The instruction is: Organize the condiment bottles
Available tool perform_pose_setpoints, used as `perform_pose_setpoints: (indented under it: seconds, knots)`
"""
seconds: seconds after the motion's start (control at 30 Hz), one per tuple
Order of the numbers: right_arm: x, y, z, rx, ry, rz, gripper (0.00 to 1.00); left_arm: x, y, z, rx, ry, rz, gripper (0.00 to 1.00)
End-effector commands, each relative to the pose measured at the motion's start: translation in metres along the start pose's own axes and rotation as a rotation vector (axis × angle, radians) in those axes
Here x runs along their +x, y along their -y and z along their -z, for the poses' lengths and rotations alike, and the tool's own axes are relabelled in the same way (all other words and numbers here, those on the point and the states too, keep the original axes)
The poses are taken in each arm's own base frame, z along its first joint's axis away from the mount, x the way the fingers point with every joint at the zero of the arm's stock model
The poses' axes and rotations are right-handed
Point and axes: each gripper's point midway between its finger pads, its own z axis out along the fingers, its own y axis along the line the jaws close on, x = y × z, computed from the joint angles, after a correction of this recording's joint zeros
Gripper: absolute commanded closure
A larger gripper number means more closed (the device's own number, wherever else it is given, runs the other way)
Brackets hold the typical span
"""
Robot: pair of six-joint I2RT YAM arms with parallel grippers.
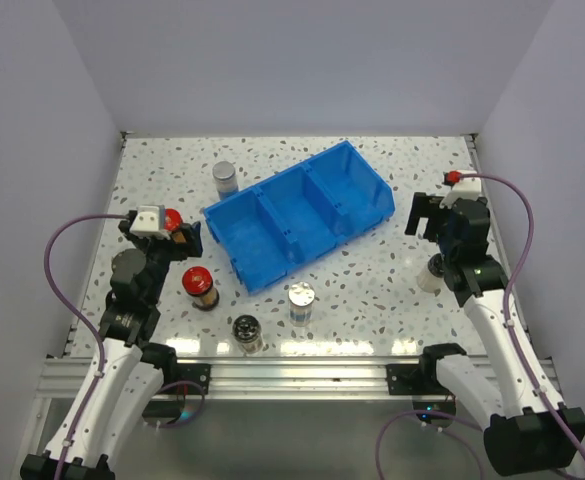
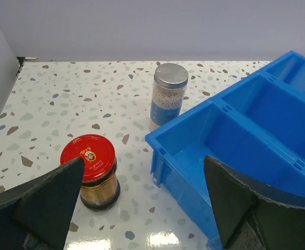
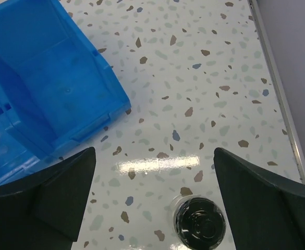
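Bright even overhead light, faint soft shadows, white glare on the table (image 3: 142,165), sharp focus

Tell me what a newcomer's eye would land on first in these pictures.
The blue three-compartment bin sits askew in the middle of the table, with no jar in it. A red-capped jar stands beside one finger of the open left gripper, with a silver-capped jar beyond it at the bin's far corner. At the right, a black-capped jar stands alone under the open right gripper.

Left arm (image 1: 130,300), right arm (image 1: 497,330), jaws spread wide
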Motion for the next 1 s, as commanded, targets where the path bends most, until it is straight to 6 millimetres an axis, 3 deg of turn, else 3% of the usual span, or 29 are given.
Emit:
perform_pose_setpoints:
  seconds: [0.0,0.17,0.3,0.4,0.57,0.73,0.97]
  knots:
    - [-0.017,0.007,0.002,0.041,0.050,-0.020,0.01,-0.035,0.004,0.002,0.013,0.095,0.020,0.00]
    - [0.003,-0.024,0.006,-0.196,0.054,0.194,0.01,-0.033,-0.004,-0.001,-0.048,0.053,0.047,0.00]
    - [0.010,-0.042,0.019,-0.337,0.122,0.344,0.02,-0.018,-0.001,-0.010,-0.041,-0.046,0.044,0.00]
    - [0.027,-0.060,0.026,-0.482,0.112,0.454,0.01,-0.011,0.002,-0.014,-0.030,-0.081,0.057,0.00]
    - [0.047,-0.071,0.033,-0.613,-0.044,0.523,0.01,-0.007,0.001,-0.017,-0.054,-0.143,0.099,0.00]
    - [0.050,-0.073,0.035,-0.645,-0.114,0.524,0.01,-0.002,-0.001,-0.021,-0.088,-0.228,0.150,0.00]
    - [0.044,-0.071,0.038,-0.625,-0.072,0.530,0.01,0.029,-0.030,-0.039,-0.274,-0.416,0.175,0.00]
